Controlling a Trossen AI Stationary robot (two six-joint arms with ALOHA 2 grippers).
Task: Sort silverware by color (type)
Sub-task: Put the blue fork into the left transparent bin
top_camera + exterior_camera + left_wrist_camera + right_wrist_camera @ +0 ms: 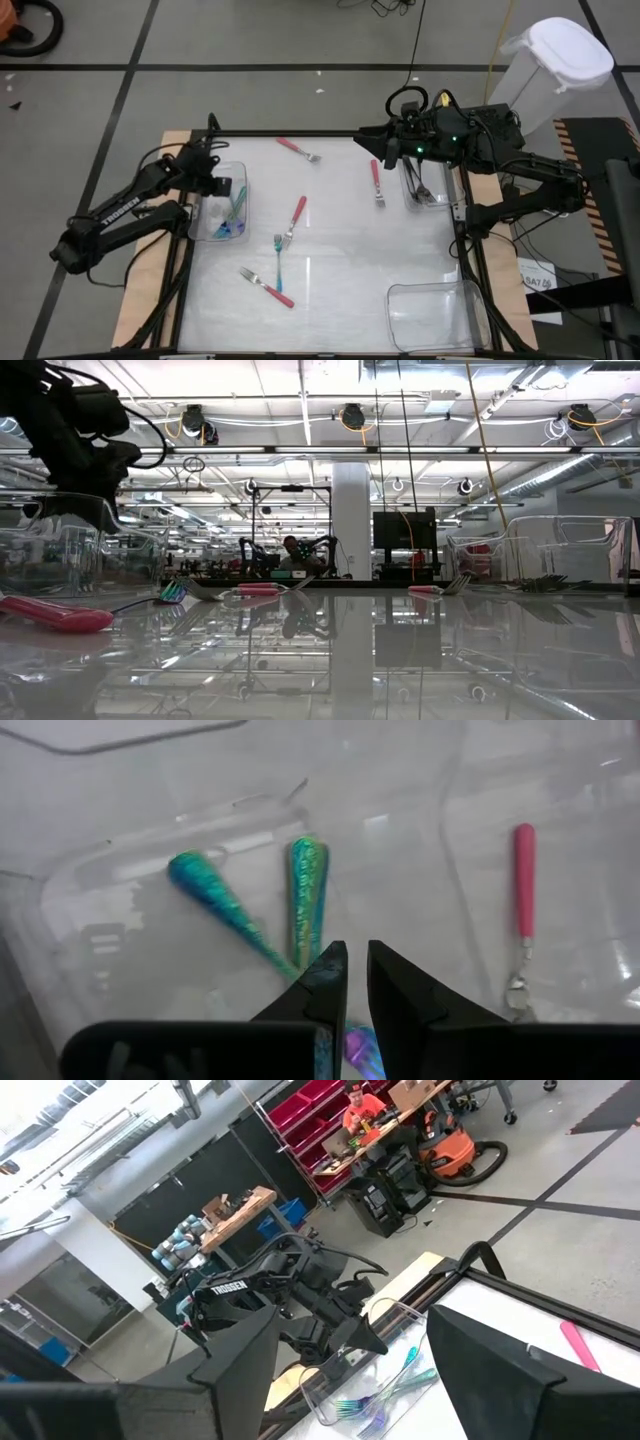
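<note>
Pink-handled fork is seen closest in the low view, lying flat near the tabletop's front edge; in the high view its tines are pointed toward the left side. Just behind it a teal-handled fork is laid, and touching or nearly touching that one's tines, a second pink fork is angled toward the middle. Two more pink forks are found further back: one near the right side, one close to the far edge.

Left hand is held low over the clear bin at the left edge, where several teal forks are piled. From the left wrist view, that hand is parted only a crack, nothing pinched between the tips, with two teal handles fanned out right beneath.

Right hand is parked above the far edge, fingers spread wide with nothing in them. Beside it, black forks are kept in a second clear bin at the right edge. A third clear bin is set at the front right corner.
</note>
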